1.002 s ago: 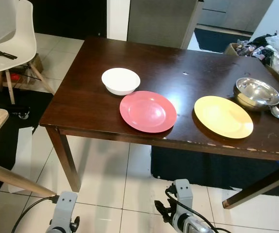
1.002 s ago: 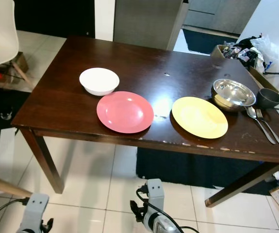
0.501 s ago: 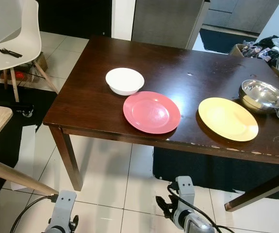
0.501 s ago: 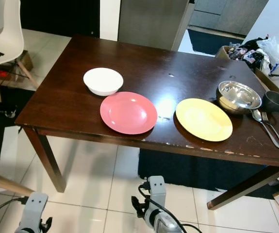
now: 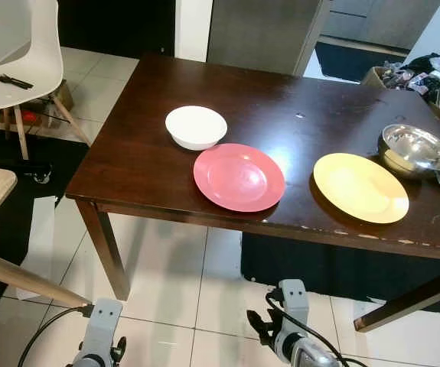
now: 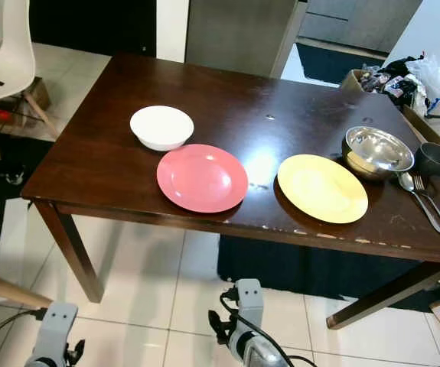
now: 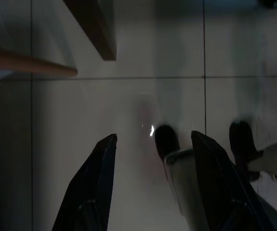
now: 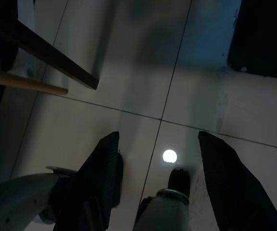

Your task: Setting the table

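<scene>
Across the middle of the head views stands a dark wooden table [image 6: 97, 164] on pale floor tiles [image 6: 158, 306]. On it, left of centre, a white bowl [image 6: 161, 127] sits just beside the upper left rim of a red plate [image 6: 202, 177], which lies near the table's front edge. To the right of the red plate, apart from it, lies a yellow plate [image 6: 322, 187]. A steel bowl [image 6: 377, 151] stands at the yellow plate's upper right, close to its rim; I cannot tell whether they touch. Further right a dark grey mug [image 6: 436, 159] stands by the steel bowl, with a spoon [image 6: 421, 201] and a fork [image 6: 435, 205] side by side just below it. In the upper left of the frame is a white chair [image 5: 21, 57] with a dark utensil [image 5: 10, 79] on its seat.

Both arms hang low in front of the table. The left gripper [image 7: 152, 139] points at the tiles with fingers spread wide and empty. The right gripper [image 8: 160, 137] hangs likewise, fingers wide apart, holding nothing
</scene>
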Robot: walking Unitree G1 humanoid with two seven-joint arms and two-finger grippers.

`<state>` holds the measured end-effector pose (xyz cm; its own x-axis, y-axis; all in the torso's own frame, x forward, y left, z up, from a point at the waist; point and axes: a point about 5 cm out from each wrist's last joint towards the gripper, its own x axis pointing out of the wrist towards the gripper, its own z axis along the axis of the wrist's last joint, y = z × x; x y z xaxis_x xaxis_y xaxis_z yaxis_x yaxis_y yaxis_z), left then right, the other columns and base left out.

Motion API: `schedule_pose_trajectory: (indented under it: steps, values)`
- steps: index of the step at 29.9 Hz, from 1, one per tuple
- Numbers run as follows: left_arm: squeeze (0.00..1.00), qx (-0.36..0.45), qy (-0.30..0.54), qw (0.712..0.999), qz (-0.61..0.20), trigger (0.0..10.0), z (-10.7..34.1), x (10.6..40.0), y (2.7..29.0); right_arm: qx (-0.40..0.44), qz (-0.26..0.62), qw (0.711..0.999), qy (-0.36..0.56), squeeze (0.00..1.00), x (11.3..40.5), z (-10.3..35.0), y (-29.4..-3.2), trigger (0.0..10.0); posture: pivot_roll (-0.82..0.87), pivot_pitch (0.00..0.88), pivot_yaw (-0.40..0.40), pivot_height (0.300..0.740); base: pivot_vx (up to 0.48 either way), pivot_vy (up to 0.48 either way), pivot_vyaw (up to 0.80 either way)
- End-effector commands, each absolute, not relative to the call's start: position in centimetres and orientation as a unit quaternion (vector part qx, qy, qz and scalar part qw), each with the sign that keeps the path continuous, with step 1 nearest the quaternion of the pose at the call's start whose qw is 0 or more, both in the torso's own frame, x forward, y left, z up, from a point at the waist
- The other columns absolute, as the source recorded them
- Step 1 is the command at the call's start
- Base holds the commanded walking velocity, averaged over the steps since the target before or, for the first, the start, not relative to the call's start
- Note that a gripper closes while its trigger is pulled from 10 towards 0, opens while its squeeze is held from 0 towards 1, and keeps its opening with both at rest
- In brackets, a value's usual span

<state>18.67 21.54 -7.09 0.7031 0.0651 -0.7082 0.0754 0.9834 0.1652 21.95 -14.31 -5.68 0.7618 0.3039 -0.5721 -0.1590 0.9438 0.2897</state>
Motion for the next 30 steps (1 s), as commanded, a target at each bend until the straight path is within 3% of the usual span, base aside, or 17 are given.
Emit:
schedule_pose_trajectory:
  steps: [1,6,13,18,22,30]
  values:
    - [0.0,0.091,0.358,0.929,-0.013,10.0,-6.5,19.5,21.2,0.114,0.115,0.939,0.303,0.0,22.3,-5.3,-15.1,10.0,-0.02,0.0,-0.054,0.74,0.0,0.0,0.0]
    - [0.0,0.083,0.219,0.972,-0.011,10.0,-1.8,22.5,22.2,0.107,0.093,0.97,0.197,0.0,24.2,-2.5,-16.6,10.0,-0.05,0.0,-0.03,0.74,0.0,0.0,0.0]
    - [0.0,0.067,0.041,0.997,-0.023,10.0,8.7,23.6,21.1,0.097,0.085,0.991,0.024,0.0,25.5,5.0,-16.7,10.0,-0.06,0.0,-0.002,0.74,0.0,0.0,0.0]
    - [0.0,0.078,0.001,0.997,-0.014,10.0,11.1,24.8,20.6,0.111,0.083,0.99,-0.015,0.0,25.9,7.3,-16.2,10.0,-0.06,0.0,-0.001,0.74,0.0,0.0,0.0]
    - [0.0,0.025,-0.026,0.999,-0.008,10.0,12.7,26.7,18.7,0.133,0.054,0.988,-0.053,0.0,27.8,9.6,-16.4,10.0,-0.07,0.0,0.001,0.74,0.0,0.0,0.0]
    - [0.0,0.018,-0.019,0.999,-0.029,10.0,14.2,27.2,16.5,0.137,0.035,0.987,-0.07,0.0,28.8,12.4,-17.1,10.0,-0.08,0.0,0.006,0.74,0.0,0.0,0.0]
